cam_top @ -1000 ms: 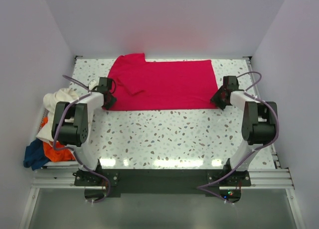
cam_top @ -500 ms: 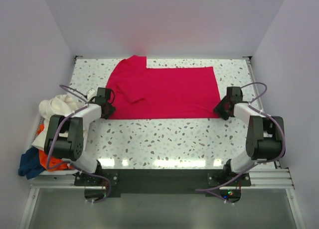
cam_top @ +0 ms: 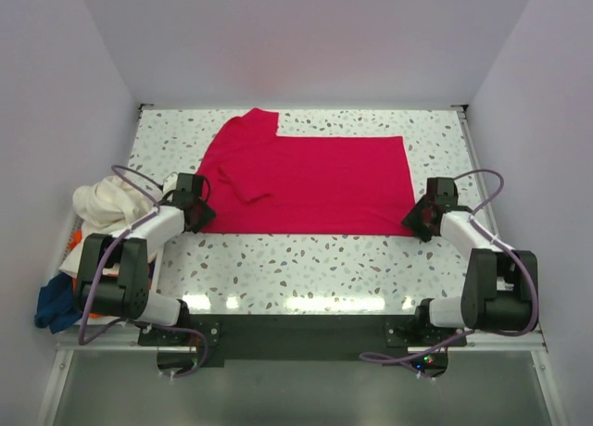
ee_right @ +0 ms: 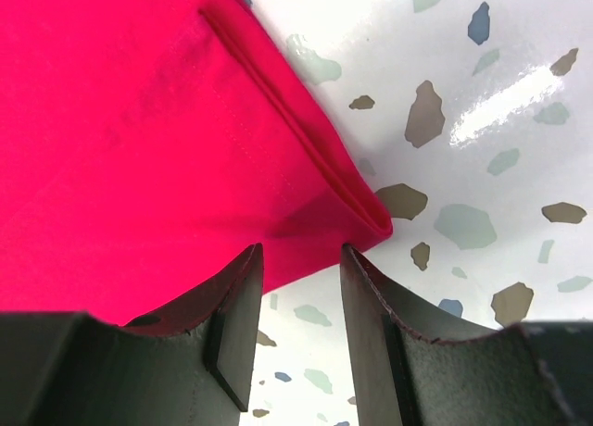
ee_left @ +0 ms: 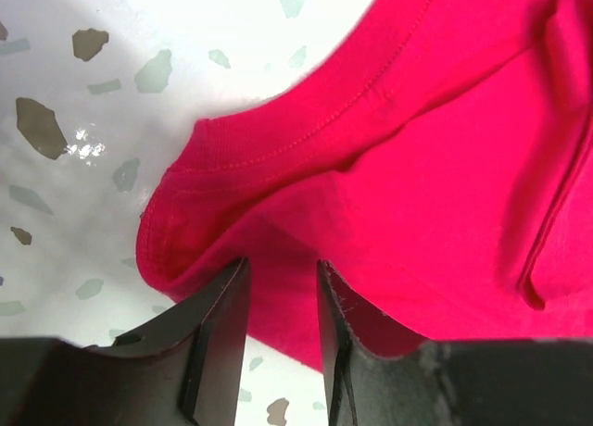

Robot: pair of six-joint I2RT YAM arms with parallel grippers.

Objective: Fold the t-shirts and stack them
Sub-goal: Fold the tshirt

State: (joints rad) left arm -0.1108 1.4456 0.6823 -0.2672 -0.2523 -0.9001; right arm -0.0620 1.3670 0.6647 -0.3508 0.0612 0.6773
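crimson t-shirt (cam_top: 310, 181): flat across the far half of the surface (cam_top: 306, 269) | left tool (cam_top: 196, 215): part open at its near-left corner | right tool (cam_top: 422, 220): part open at its near-right corner | cream t-shirt (cam_top: 102, 204) and dark blue t-shirt (cam_top: 56, 301): heaped at the left edge

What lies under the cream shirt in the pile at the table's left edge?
Orange cloth shows beneath the cream shirt, and dark blue cloth lies nearer the camera. The rest of the pile is covered.

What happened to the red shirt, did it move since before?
Yes. The red shirt slid toward the near edge; more speckled table now shows between it and the back wall.
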